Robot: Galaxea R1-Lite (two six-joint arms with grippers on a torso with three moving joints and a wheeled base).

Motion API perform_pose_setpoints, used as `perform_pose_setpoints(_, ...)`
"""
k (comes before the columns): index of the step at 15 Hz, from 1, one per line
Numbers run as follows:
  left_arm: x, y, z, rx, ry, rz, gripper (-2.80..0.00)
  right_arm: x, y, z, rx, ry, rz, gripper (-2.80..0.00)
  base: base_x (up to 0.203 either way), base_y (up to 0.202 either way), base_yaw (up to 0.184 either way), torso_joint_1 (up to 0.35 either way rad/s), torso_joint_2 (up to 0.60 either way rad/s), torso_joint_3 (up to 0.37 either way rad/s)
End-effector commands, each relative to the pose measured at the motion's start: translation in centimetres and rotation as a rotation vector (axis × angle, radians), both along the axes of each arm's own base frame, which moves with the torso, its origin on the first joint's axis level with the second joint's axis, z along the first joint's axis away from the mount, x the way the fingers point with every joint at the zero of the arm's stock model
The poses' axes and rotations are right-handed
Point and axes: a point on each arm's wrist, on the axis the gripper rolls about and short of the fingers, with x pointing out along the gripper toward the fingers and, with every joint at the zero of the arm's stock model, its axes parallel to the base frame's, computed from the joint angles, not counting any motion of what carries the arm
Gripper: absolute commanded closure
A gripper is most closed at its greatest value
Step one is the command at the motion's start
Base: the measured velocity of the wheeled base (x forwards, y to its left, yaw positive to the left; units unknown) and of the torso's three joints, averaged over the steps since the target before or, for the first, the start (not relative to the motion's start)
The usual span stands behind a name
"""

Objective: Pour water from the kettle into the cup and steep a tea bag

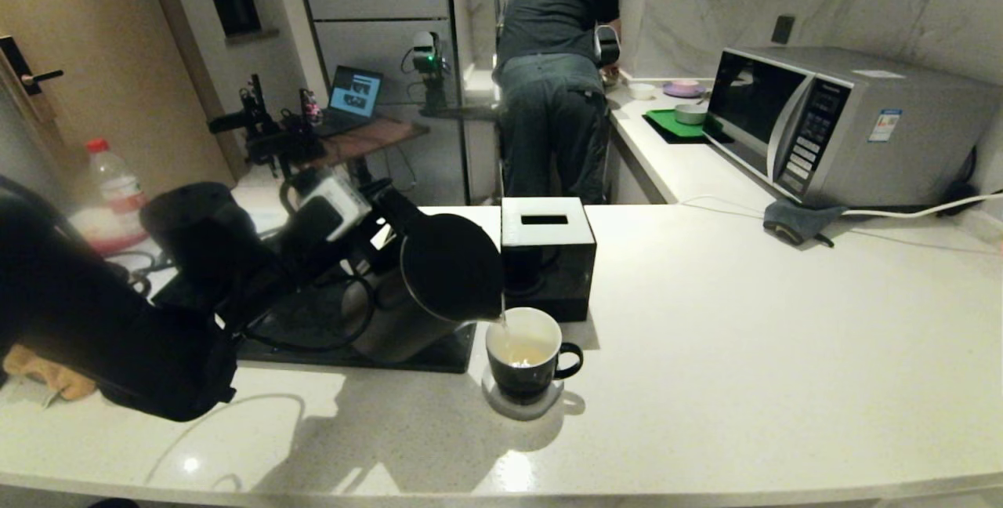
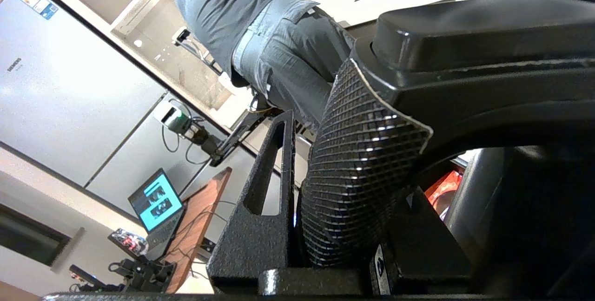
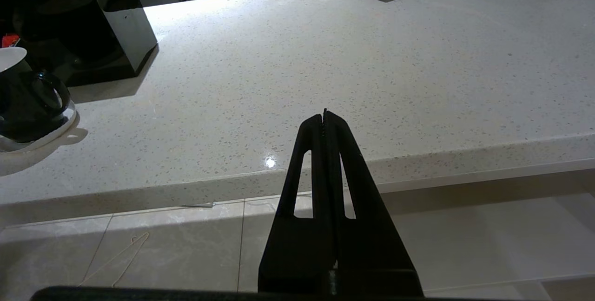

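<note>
Across the pale speckled bench [image 1: 744, 320], the biggest item is the silver microwave [image 1: 831, 124] at the far right corner, with a folded grey cloth [image 1: 799, 219] lying just in front of it. Behind the bench a person [image 1: 556, 69] in dark clothes stands with their back turned, at a side counter.

Near the middle of the bench, the kettle [image 1: 447, 273] hangs tilted in the air, its rim tipped down toward the cup. The left gripper [image 2: 297, 199] has its fingers [image 2: 260, 226] clamped on the kettle's loop handle; the left wrist view shows a textured pad pressed against the handle's black surface. The left arm reaches in from the bench's left edge, above a dark tray [image 1: 353, 335] that lies flat there.

Just behind the cup stands a black cube box [image 1: 548, 257] with a white slotted top.

Toward the front edge, at mid-width, the cup [image 1: 526, 359] sits upright on a round pale coaster [image 1: 521, 406], its small handle turned to the right. A thin stream of water [image 1: 504, 329] falls from the kettle's lip into the cup, whose white interior already holds some pale liquid.

The right gripper [image 3: 325, 115] is parked low, off the bench's front edge and well apart from the cup, with its fingers pressed together and nothing between them.

The tea bag cannot be made out.
</note>
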Motion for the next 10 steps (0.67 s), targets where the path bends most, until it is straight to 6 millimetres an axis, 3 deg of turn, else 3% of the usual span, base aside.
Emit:
perform_pose_setpoints(1,0.04,-0.01,0.19,0.002,-0.014,-0.001,0.00,0.01,0.00,0.01,0.000,0.001,-0.001,0.00,0.000,0.000,0.000,0.000,0.00,0.000)
perform_pose_setpoints(10,0.05,-0.03,0.21,0.006,-0.016,-0.010,0.00,0.01,0.00,0.01,0.000,0.001,0.000,0.00,0.000,0.000,0.000,0.000,0.00,0.000)
